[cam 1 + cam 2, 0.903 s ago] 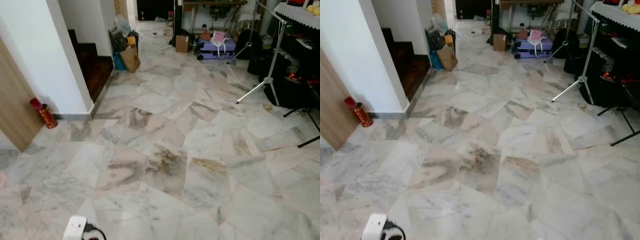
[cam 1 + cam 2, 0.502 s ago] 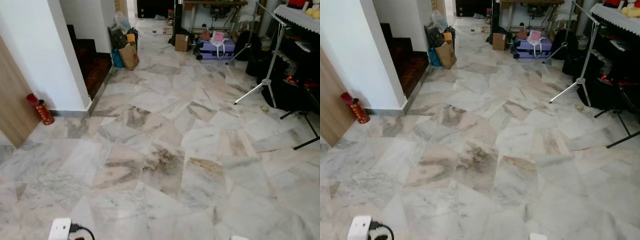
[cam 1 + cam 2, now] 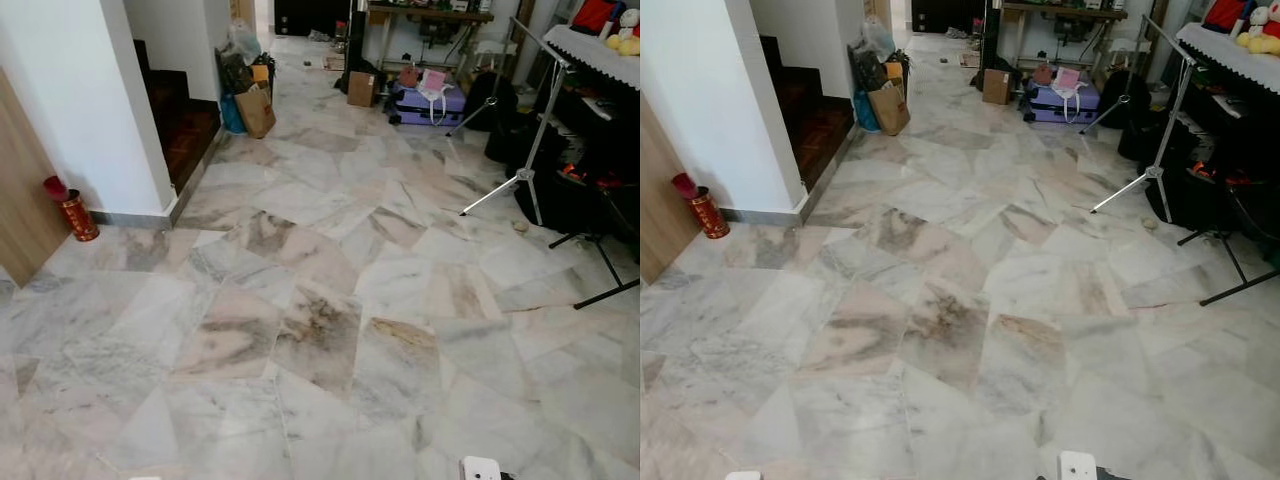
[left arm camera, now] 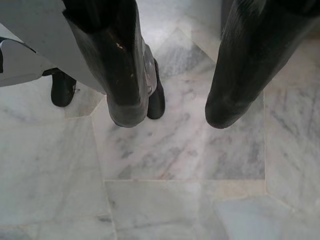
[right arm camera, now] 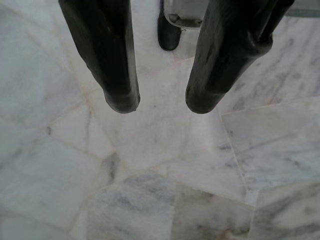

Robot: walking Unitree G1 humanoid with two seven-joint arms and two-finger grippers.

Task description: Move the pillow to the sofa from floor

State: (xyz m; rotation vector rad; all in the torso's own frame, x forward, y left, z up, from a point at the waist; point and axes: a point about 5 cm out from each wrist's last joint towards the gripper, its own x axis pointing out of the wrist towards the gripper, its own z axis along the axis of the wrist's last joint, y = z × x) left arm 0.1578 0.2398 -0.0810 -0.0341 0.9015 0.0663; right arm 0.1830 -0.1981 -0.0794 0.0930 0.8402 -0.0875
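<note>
We see a marble floor (image 3: 320, 330) of irregular grey, white and pinkish slabs spreading before us. At its left edge a white wall (image 3: 70, 100) meets a wooden panel (image 3: 20, 200), and a red cylindrical canister (image 3: 72, 212) stands in the corner between them. Past the wall, dark wooden steps (image 3: 185, 120) rise. A brown paper bag (image 3: 257, 110) leans by the bags piled beside the steps. Toward the far edge of the floor sit a cardboard box (image 3: 360, 88) and a purple suitcase (image 3: 432, 100). On the right side a silver tripod stand (image 3: 525, 160) spreads its legs beside dark equipment (image 3: 590, 150).
</note>
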